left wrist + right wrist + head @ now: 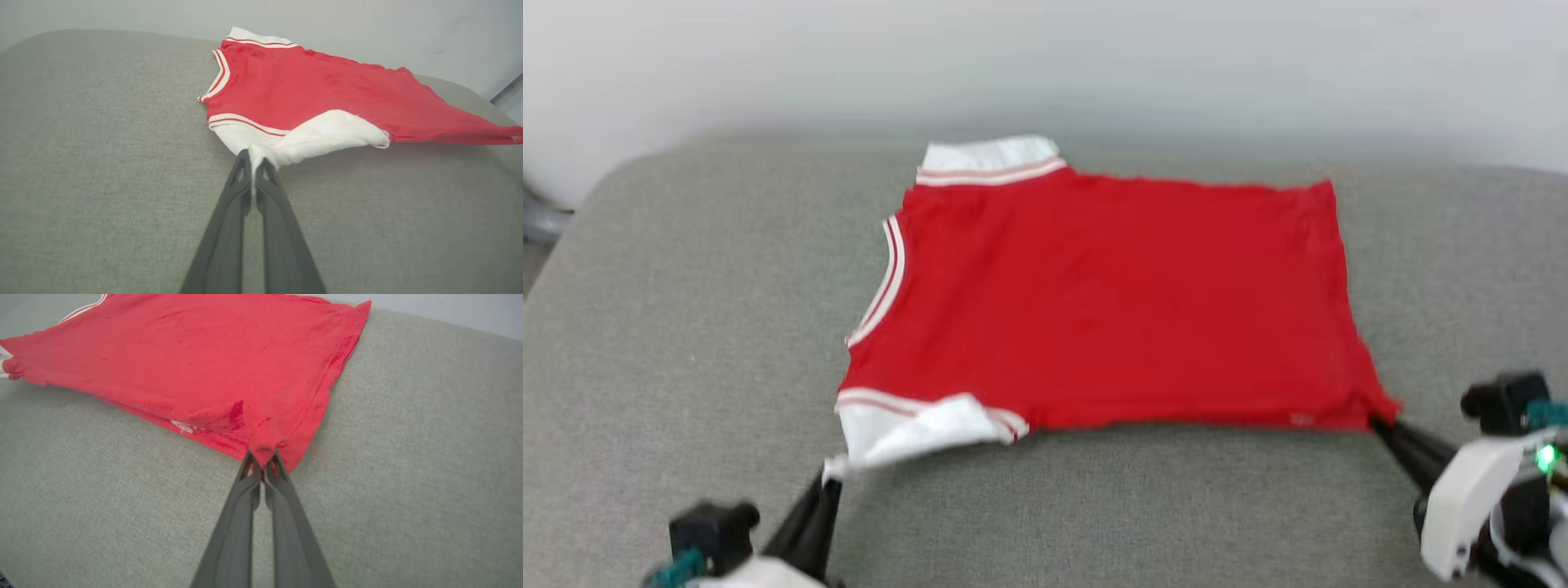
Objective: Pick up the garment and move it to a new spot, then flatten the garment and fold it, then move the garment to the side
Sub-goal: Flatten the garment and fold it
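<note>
The garment, a red jersey with white sleeves and striped trim, lies spread on the grey cushion, plain side up, neckline to the left. My left gripper is shut on the near white sleeve, pulling its tip toward me; the wrist view shows the cloth pinched between the left gripper's fingers. My right gripper is shut on the garment's near right hem corner, the red cloth bunched at the right gripper's tips.
The grey fabric cushion extends widely left, right and in front of the garment. A pale wall runs behind its far edge. The cushion's rounded left corner drops off at the far left.
</note>
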### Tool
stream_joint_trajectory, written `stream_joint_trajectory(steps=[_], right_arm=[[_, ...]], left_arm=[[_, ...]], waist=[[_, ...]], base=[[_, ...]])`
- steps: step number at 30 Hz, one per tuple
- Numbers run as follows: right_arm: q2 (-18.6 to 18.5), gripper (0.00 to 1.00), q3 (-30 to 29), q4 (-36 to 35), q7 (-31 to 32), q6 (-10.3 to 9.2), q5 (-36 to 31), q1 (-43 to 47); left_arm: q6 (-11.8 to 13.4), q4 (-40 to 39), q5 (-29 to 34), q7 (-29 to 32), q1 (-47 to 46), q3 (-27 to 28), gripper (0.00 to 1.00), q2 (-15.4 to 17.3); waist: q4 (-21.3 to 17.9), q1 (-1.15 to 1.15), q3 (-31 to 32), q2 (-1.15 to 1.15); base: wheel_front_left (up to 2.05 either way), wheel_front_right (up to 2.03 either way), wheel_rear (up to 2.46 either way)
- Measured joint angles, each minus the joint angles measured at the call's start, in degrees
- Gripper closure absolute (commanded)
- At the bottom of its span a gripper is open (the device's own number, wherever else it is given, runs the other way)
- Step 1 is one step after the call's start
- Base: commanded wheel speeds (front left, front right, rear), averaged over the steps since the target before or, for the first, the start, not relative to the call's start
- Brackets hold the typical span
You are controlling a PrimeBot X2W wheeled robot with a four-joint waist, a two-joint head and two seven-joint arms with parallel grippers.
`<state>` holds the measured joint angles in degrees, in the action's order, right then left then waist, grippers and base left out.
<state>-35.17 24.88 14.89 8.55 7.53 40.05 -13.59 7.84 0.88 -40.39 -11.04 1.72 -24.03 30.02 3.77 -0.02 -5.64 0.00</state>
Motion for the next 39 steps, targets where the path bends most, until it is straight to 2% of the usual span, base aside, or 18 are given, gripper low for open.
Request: stream_joint_trajectory(steps=[11, 20, 28, 35, 39], right_arm=[[1.36, 1.00, -3.82, -4.70, 3.18, 0.00, -1.19, 15.52], [1.19, 1.00, -7.66, -7.71, 5.41, 0.00, -2.21, 22.64], [3.82, 1.00, -10.17, -9.34, 6.73, -0.01, -2.22, 23.28], [4.32, 1.00, -11.90, -10.28, 6.71, -0.01, -1.79, 21.41], [4.41, 1.00, -11.82, -10.50, 7.23, -0.01, -1.63, 19.29]], left_arm=[[1.86, -0.70, -4.72, 1.45, 13.33, -1.54, 1.00, -1.02], [1.90, -1.80, -6.78, 3.41, 17.72, -2.96, 1.00, -0.82], [1.59, -2.22, -4.22, 3.32, 13.94, -3.18, 1.00, 0.42], [-0.80, -0.74, -2.21, 4.42, 7.93, -3.21, 1.00, 2.63], [-3.66, 1.55, -0.59, 6.43, 0.44, -3.96, 1.00, 3.71]], waist=[[-0.78, 0.00, 6.35, 0.00], [-0.51, 0.02, 7.48, 0.00], [0.13, 0.02, 7.77, 0.00], [-0.31, 0.02, 7.65, 0.00], [-0.98, 0.02, 6.84, 0.00]], base=[[0.00, 0.00, 0.00], [0.00, 0.00, 0.00], [0.00, 0.00, 0.00], [0.00, 0.00, 0.00], [0.00, 0.00, 0.00]])
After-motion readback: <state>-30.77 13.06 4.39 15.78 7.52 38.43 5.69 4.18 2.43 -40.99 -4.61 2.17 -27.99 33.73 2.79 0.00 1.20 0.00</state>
